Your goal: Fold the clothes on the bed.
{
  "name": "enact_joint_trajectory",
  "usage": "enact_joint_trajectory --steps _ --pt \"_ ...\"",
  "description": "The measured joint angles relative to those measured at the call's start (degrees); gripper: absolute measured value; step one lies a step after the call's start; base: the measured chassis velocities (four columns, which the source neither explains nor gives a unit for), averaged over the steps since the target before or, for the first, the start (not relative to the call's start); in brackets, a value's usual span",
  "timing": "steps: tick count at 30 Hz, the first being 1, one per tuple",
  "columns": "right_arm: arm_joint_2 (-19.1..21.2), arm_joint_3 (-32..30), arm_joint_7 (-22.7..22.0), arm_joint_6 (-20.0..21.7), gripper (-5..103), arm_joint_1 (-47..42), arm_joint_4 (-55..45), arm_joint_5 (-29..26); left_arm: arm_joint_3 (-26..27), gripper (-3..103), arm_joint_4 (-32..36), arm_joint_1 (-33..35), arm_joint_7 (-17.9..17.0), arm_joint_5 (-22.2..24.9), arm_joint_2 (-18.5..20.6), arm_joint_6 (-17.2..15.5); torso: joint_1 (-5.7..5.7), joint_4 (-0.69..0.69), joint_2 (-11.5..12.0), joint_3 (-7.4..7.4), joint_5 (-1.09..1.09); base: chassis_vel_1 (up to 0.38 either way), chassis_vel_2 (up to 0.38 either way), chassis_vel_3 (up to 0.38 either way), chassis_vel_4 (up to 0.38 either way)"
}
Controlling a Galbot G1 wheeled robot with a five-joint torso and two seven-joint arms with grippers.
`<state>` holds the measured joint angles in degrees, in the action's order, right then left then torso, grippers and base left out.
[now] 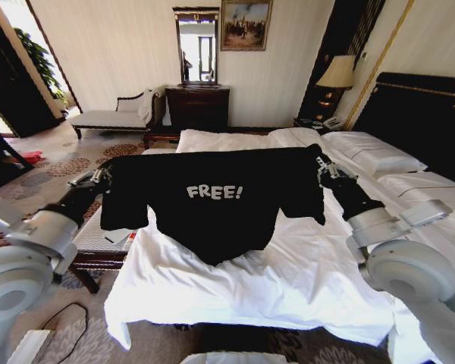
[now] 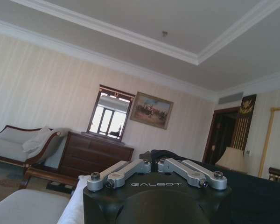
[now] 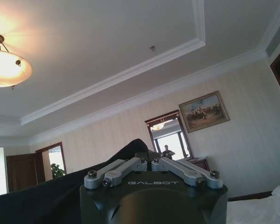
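Observation:
The clothes are one black T-shirt (image 1: 212, 201) with white "FREE!" lettering, held up and stretched between both arms above the bed (image 1: 288, 280). Its lower hem hangs down to the white duvet. My left gripper (image 1: 105, 176) is shut on the shirt's shoulder at the left end. My right gripper (image 1: 322, 168) is shut on the other shoulder at the right end. In the left wrist view, my left gripper (image 2: 151, 161) pinches black cloth (image 2: 252, 196). In the right wrist view, my right gripper (image 3: 148, 157) pinches the black cloth (image 3: 46, 198), which runs off sideways.
A pale striped bench (image 1: 98, 243) stands at the bed's left side, under my left arm. Pillows (image 1: 371, 152) and a dark headboard (image 1: 425, 121) lie to the right. A dark dresser with a mirror (image 1: 199, 106), a chaise (image 1: 114, 117) and a lamp (image 1: 337, 73) line the far wall.

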<state>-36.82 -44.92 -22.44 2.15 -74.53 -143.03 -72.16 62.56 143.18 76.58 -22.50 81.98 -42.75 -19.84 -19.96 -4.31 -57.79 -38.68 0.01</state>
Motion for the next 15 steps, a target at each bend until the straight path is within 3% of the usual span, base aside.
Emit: enact_joint_trajectory --steps 8,15 --pt "4.7 -6.5 -5.3 2.8 0 -0.2 -0.3 -4.0 6.8 1 0.1 0.6 2.5 7.0 2.5 1.6 0.00 0.01 0.0 0.00 0.00 0.000 0.000 0.000 0.000" --pt "7.0 -14.2 -2.3 1.0 0 -0.5 -0.4 -2.7 12.0 1 0.2 1.1 5.3 10.6 3.3 3.3 0.01 0.00 0.0 0.00 -0.01 0.000 0.000 0.000 0.000"
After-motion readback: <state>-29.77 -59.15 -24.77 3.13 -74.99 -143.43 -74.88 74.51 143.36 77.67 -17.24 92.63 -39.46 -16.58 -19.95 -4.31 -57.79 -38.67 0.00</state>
